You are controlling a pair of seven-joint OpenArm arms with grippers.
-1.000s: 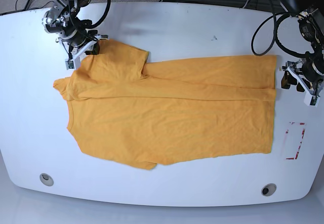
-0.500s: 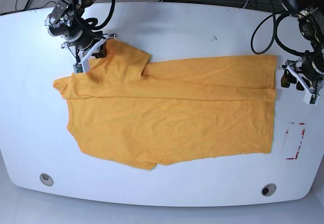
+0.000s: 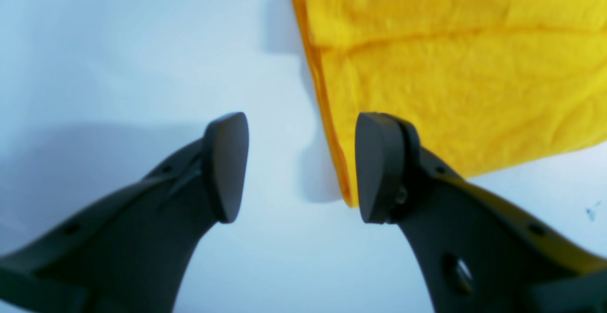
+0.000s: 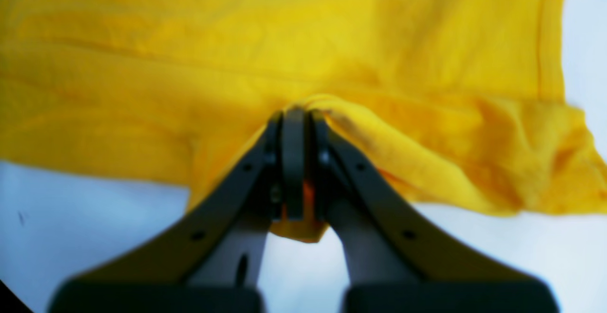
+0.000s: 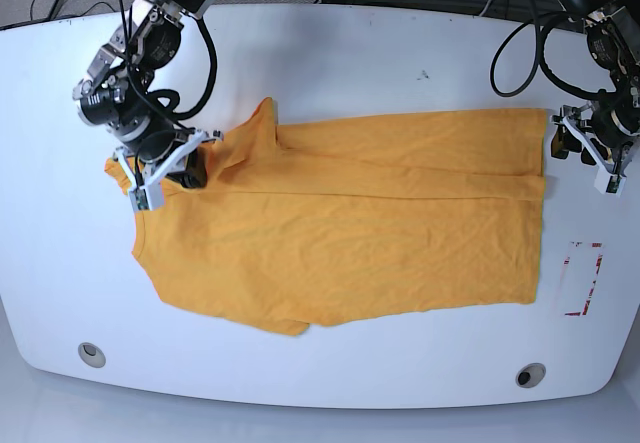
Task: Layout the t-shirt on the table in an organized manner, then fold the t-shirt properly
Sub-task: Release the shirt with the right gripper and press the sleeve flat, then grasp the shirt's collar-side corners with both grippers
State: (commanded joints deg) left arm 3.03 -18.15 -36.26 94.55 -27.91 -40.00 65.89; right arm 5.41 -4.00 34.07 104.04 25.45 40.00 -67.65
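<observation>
The right gripper (image 4: 294,161) pinches a sleeve of the big orange-yellow cotton t-shirt (image 5: 350,233), folding it inward. The left gripper (image 3: 294,166) waits open by the hem, near the glossy white table (image 5: 330,53)'s edge. Next comes laying the sleeve flat.

The left pincer (image 3: 301,166) stands open above the white bench (image 3: 118,57), its two dark fingertips (image 3: 227,166) well apart. The orange-yellow t-shirt (image 3: 455,76) lies flat on the bench in the upper right. Its hemmed edge runs down between the fingertips, and its corner ends just beside the right-hand fingertip. Nothing lies in the pincer's grasp.
</observation>
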